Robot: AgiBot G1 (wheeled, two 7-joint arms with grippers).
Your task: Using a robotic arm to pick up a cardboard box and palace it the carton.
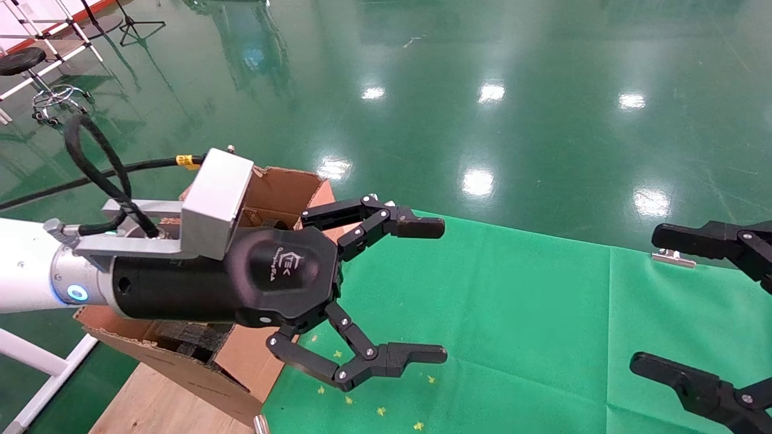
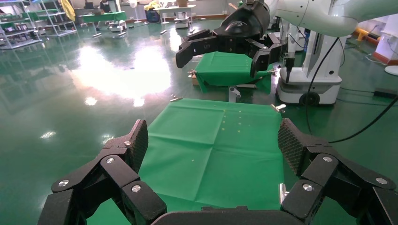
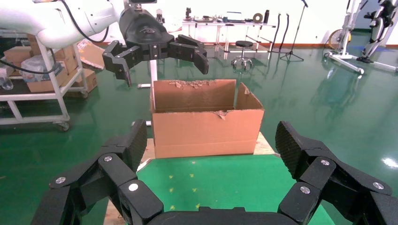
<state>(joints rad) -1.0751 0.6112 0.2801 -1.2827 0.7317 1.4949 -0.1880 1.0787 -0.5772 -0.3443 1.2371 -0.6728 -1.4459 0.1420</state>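
Observation:
The robotic arm, my white left arm with its grey bracket (image 1: 217,199), reaches in from the left. Its black left gripper (image 1: 431,291) hangs open and empty by the near edge of the carton (image 1: 283,187), over the green cloth (image 1: 512,313). The carton (image 3: 206,126) is large, brown and torn-edged, with dark foam pieces (image 1: 193,337) inside. The right wrist view shows the left gripper (image 3: 164,65) above the carton. My right gripper (image 1: 654,299) is open and empty at the right edge. The carton is in view in the head and right wrist frames.
The carton rests on a wooden board (image 1: 157,404) beside the cloth-covered table. A metal clip (image 1: 672,258) holds the cloth's far edge. A white frame (image 1: 36,361) stands at the lower left. A stool (image 1: 24,60) and stands are far back left.

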